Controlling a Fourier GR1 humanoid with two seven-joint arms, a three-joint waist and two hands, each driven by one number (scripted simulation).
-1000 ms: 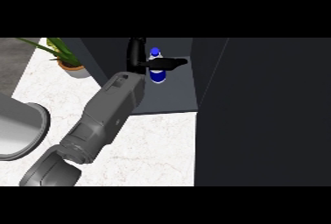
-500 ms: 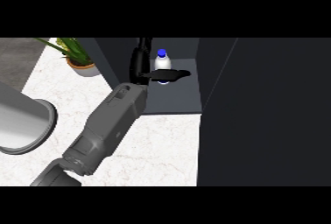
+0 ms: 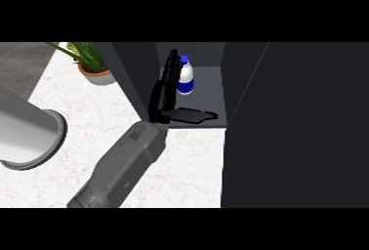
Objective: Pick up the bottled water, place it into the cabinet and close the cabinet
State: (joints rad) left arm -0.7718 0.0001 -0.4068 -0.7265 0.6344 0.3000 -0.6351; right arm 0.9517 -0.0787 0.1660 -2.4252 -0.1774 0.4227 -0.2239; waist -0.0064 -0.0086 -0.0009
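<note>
The bottled water (image 3: 185, 74), clear with a blue cap and blue label, stands upright on the floor of the open dark cabinet (image 3: 210, 93), near its back. My left hand (image 3: 164, 96) is at the cabinet's left front edge, just in front of and left of the bottle. Its fingers are straight and point into the cabinet, its thumb sticks out to the right, and it holds nothing. The grey forearm runs down to the lower left. The right hand does not show.
The cabinet's dark door (image 3: 296, 127) stands open and fills the right side. A potted plant (image 3: 91, 62) sits on the white marble counter (image 3: 86, 117) at the back left. A large grey round vessel (image 3: 26, 133) lies at the left edge.
A second ago the hand was curled round the bottle inside the cabinet. It has let go and drawn back toward the front; the bottle stays standing inside.
</note>
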